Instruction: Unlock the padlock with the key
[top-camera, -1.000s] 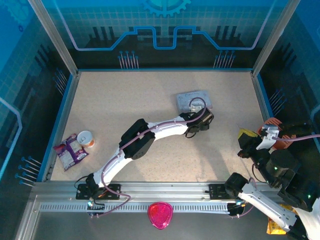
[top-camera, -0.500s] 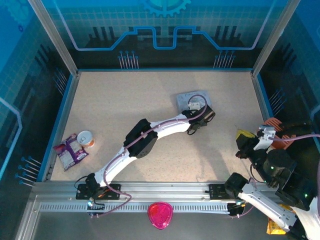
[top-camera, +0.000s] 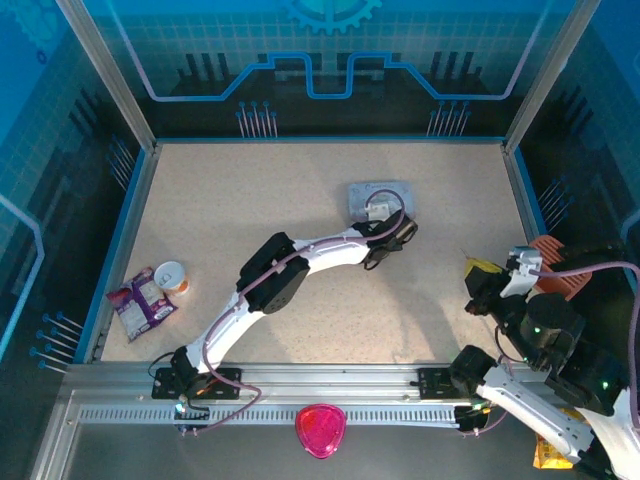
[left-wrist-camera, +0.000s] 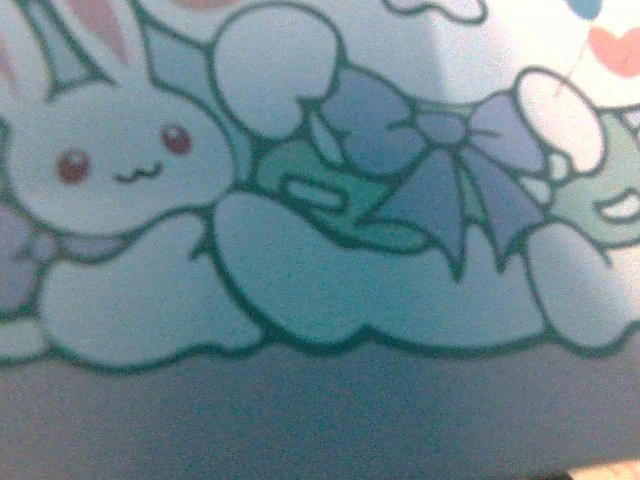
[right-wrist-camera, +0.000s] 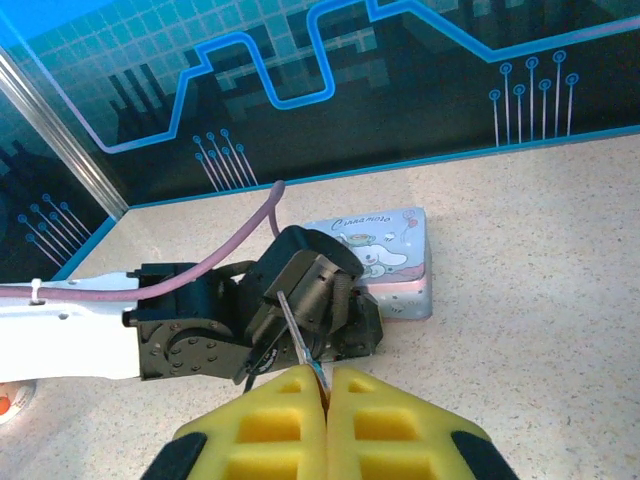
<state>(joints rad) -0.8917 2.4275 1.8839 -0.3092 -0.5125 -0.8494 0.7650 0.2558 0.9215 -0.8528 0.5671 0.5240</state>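
One thin silvery key (right-wrist-camera: 300, 338) stands up from between the yellow pads (right-wrist-camera: 265, 425) of my right pincer (right-wrist-camera: 327, 390). The pads are pressed together on the key's lower end, and its free end leans up and to the left. Through the right wrist camera the key lines up with the dark head of the left pincer (right-wrist-camera: 320, 300). From above, the two pincers are apart, with bare desk (top-camera: 250, 190) between them and the right one out near the desk's right edge.

I cannot make out the padlock. The front of the left pincer is dark on dark and too small to read, so I also cannot tell whether that pincer is apart or together.

The left pincer sits right against the near side of a pale blue cartoon-printed tin (right-wrist-camera: 385, 240), which lies flat on the desk right of centre. The left wrist camera is so close that I get a blurred bunny and a bow from its print. The left arm reaches the tin diagonally from the near left corner.

Well apart, at the left edge, a small cup (top-camera: 172, 275) stands beside a purple snack packet (top-camera: 140, 302).
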